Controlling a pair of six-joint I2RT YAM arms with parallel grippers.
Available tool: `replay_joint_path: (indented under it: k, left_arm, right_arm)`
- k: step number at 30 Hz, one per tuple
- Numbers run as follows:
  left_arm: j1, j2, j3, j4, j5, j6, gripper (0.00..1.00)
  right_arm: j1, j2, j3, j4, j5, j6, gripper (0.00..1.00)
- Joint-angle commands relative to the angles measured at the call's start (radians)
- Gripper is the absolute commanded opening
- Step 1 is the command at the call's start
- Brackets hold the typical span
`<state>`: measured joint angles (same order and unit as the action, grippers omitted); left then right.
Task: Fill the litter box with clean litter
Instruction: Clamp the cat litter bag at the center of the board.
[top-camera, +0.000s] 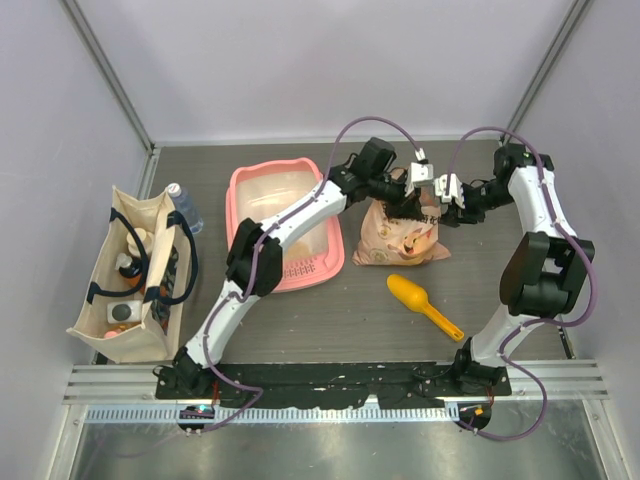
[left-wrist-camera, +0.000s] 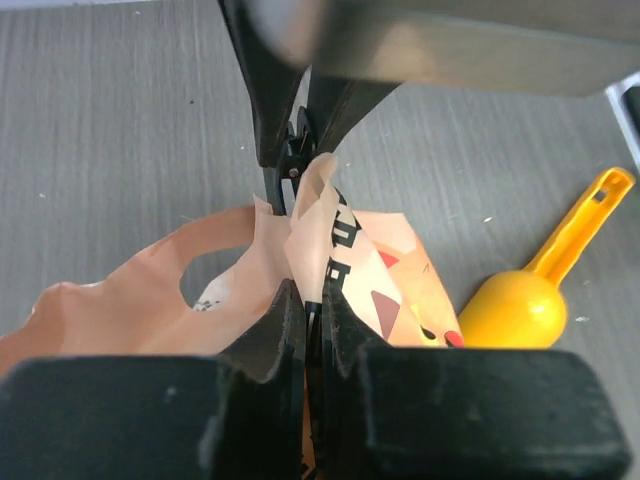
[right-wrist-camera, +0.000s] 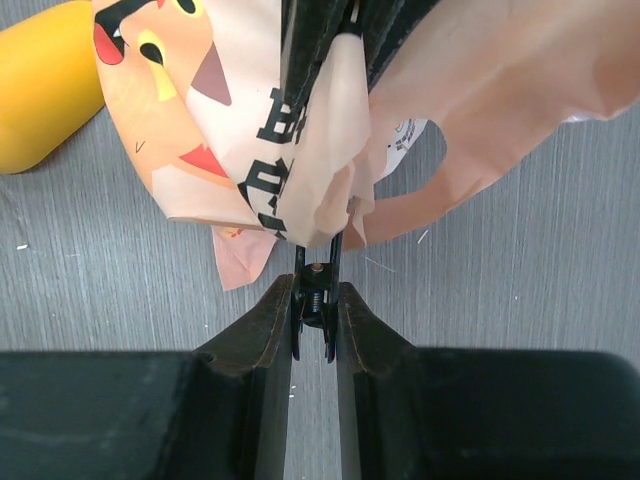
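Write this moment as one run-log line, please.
left tool: shut on peach printed plastic bag | right tool: shut on small black clip | yellow plastic scoop: lying on table

Smooth pink plastic litter box (top-camera: 325, 265), thin crinkled plastic bag (left-wrist-camera: 120, 300), glossy plastic scoop (left-wrist-camera: 515, 312), matt wood-grain table (left-wrist-camera: 120, 110)

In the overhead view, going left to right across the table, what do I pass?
Tote bag → litter box → bag
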<state>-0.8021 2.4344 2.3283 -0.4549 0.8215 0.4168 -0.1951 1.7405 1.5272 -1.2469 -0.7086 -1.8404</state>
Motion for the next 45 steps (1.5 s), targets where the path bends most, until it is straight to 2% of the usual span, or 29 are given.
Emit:
replay_joint_path:
  k: [1,3,5,8,9,12,13,14,16,19,22,24,26,29,30,31,34,36,37,40,45]
  left_arm:
    - [0.015,0.017,0.046,0.007,0.105,-0.191,0.04]
    - [0.026,0.009,0.028,0.034,0.128,-0.291,0.0]
    - [0.033,0.008,0.02,0.07,0.142,-0.372,0.0]
    - [0.052,0.034,0.061,0.123,0.186,-0.58,0.0]
    - [0.06,0.072,0.084,0.128,0.236,-0.715,0.0]
    - [0.06,0.138,0.14,0.179,0.326,-0.915,0.0]
    - [0.061,0.147,0.138,0.211,0.343,-1.064,0.0]
    - [0.06,0.156,0.128,0.301,0.361,-1.132,0.0]
    - [0.061,0.17,0.118,0.366,0.375,-1.251,0.0]
    - [0.061,0.163,0.118,0.351,0.334,-1.241,0.0]
    - [0.061,0.125,0.112,0.318,0.314,-1.198,0.0]
    - [0.064,0.091,0.085,0.268,0.246,-1.101,0.0]
    - [0.064,0.014,-0.01,0.321,0.197,-0.997,0.0]
    - [0.057,-0.06,-0.09,0.323,0.148,-0.844,0.03]
    - [0.055,-0.072,-0.095,0.3,0.121,-0.703,0.02]
    - [0.05,-0.083,-0.098,0.256,0.095,-0.646,0.01]
    - [0.044,-0.144,-0.153,0.274,0.044,-0.485,0.0]
    - [0.035,-0.182,-0.187,0.266,0.027,-0.422,0.0]
    - [0.035,-0.189,-0.194,0.236,0.025,-0.327,0.0]
    - [0.021,-0.207,-0.196,0.174,-0.008,-0.215,0.0]
    - [0.014,-0.219,-0.192,0.139,-0.05,-0.153,0.0]
  right_arm:
    - [-0.049,-0.055,0.036,-0.031,0.015,0.026,0.01]
    - [-0.091,-0.058,0.062,-0.032,0.024,0.05,0.02]
    - [-0.119,-0.058,0.083,-0.064,0.026,0.052,0.02]
    - [-0.152,-0.081,0.109,-0.095,0.034,0.052,0.02]
    - [-0.155,-0.09,0.111,-0.104,0.031,0.049,0.01]
    - [-0.156,-0.159,0.102,-0.138,0.006,0.004,0.02]
    - [-0.155,-0.201,0.099,-0.149,-0.017,-0.02,0.01]
    - [-0.136,-0.22,0.097,-0.161,-0.022,-0.028,0.01]
    - [-0.116,-0.275,0.084,-0.172,-0.022,-0.055,0.01]
    - [-0.064,-0.317,0.053,-0.128,-0.02,-0.01,0.02]
    - [-0.035,-0.319,0.051,-0.063,-0.015,0.114,0.01]
    - [-0.041,-0.294,0.06,0.024,-0.012,0.296,0.01]
    - [-0.062,-0.265,0.086,0.014,-0.043,0.355,0.02]
    - [-0.073,-0.231,0.146,-0.063,-0.054,0.362,0.02]
    - [-0.072,-0.226,0.169,-0.086,-0.058,0.325,0.01]
    - [-0.072,-0.225,0.18,-0.139,-0.06,0.296,0.01]
    - [-0.058,-0.202,0.202,-0.233,-0.023,0.224,0.02]
    - [-0.058,-0.191,0.206,-0.259,-0.012,0.208,0.01]
    - [-0.058,-0.193,0.203,-0.261,-0.009,0.213,0.01]
    - [-0.034,-0.19,0.199,-0.26,0.018,0.213,0.01]
    - [0.025,-0.196,0.145,-0.258,0.047,0.202,0.01]
